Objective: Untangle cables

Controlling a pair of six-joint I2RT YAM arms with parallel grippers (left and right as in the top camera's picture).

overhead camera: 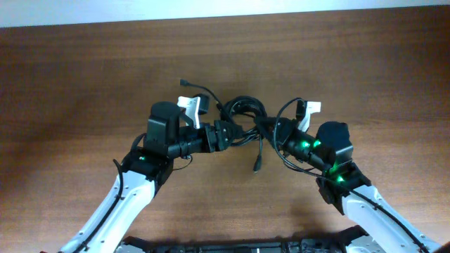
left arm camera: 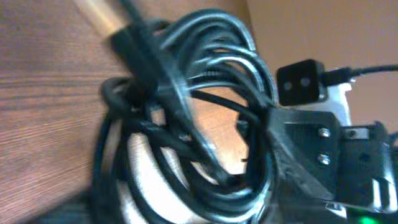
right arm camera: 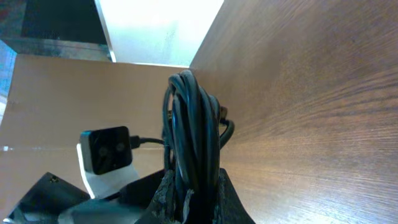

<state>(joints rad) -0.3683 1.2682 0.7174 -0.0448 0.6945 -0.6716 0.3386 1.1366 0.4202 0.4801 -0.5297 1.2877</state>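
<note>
Right fingers [right arm camera: 231, 205] are clamped on the cables [right arm camera: 193, 124], with the bundle running straight up out of the grip. Left fingers [overhead camera: 223, 135] sit right against the coil's other side. Open, not gripping; the left wrist view is just blurred black loops filling the frame. Each wrist view catches the opposite arm's camera [right arm camera: 106, 149] close behind the coil. Overhead only: the coil sits mid-desk between both arms, one plug end [overhead camera: 258, 166] trailing toward the robot, second plug end [overhead camera: 184, 83] poking out left, toward the far edge. Brown woodgrain desk [overhead camera: 84, 70], pale wall [overhead camera: 211, 8] strip beyond.
</note>
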